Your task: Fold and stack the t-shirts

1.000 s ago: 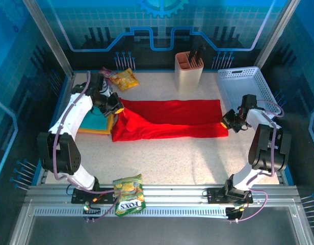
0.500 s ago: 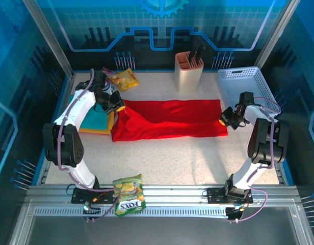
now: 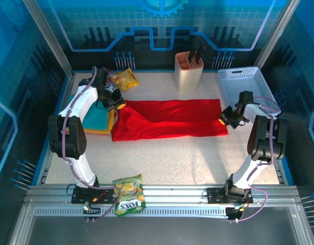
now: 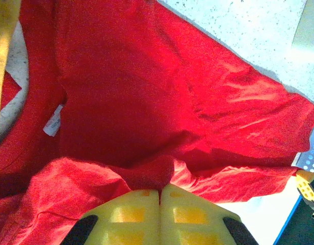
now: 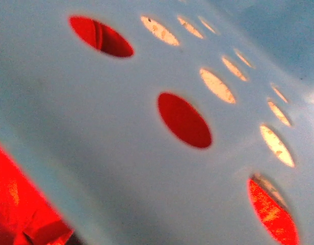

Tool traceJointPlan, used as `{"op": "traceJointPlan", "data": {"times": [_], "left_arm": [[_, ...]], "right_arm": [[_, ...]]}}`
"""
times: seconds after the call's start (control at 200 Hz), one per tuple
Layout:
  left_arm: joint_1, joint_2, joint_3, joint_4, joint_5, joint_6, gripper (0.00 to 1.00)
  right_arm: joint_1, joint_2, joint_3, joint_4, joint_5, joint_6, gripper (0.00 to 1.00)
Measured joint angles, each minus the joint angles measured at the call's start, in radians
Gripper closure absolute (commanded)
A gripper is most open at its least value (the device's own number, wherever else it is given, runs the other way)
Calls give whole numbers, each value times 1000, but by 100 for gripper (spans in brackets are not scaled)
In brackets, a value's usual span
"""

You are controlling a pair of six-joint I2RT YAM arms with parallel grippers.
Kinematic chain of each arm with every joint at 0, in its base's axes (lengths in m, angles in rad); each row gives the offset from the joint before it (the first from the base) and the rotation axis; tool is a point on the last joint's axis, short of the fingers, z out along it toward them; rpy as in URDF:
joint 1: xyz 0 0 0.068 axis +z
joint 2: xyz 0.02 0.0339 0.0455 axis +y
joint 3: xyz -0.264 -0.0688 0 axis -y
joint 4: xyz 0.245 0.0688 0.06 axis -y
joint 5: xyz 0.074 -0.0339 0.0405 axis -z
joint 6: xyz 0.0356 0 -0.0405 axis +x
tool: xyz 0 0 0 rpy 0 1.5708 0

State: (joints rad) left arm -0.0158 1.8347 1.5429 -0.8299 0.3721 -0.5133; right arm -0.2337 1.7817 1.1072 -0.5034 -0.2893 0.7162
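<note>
Red cloth lies in a long band across the middle of the tabletop (image 3: 187,158). This is the red t-shirt (image 3: 172,118), which looks already doubled lengthwise, with its collar end bunched at the left. We see the left claw (image 3: 118,105) at that end. Its yellow fingers (image 4: 190,214) are pressed together with a fold of the shirt nipped between them, and we judge this to be a hold for laying the lengthwise fold down. The right claw (image 3: 227,119) sits at the shirt's opposite edge, just beside the white basket (image 3: 237,71). It is closed, but we cannot tell whether it has any hem in it. We take it for the anchor that holds the band taut. The folded teal t-shirt (image 3: 92,120) lies on the orange-yellow t-shirt (image 3: 98,131) under the left arm, touching the red shirt's bunched end. That is the likely stack for the red one.
</note>
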Motion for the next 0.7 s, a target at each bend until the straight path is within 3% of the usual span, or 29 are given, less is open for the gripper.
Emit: {"op": "traceJointPlan", "data": {"times": [0.155, 0.3, 0.7], "left_arm": [[0, 12, 34, -2, -1, 2, 100], [1, 22, 53, -3, -2, 18, 100], [4, 85, 62, -3, -2, 23, 100]], "right_arm": [[0, 0, 0, 14, -1, 15, 56], [12, -6, 1, 22, -4, 9, 37], [72, -107, -2, 17, 0, -10, 32]]}}
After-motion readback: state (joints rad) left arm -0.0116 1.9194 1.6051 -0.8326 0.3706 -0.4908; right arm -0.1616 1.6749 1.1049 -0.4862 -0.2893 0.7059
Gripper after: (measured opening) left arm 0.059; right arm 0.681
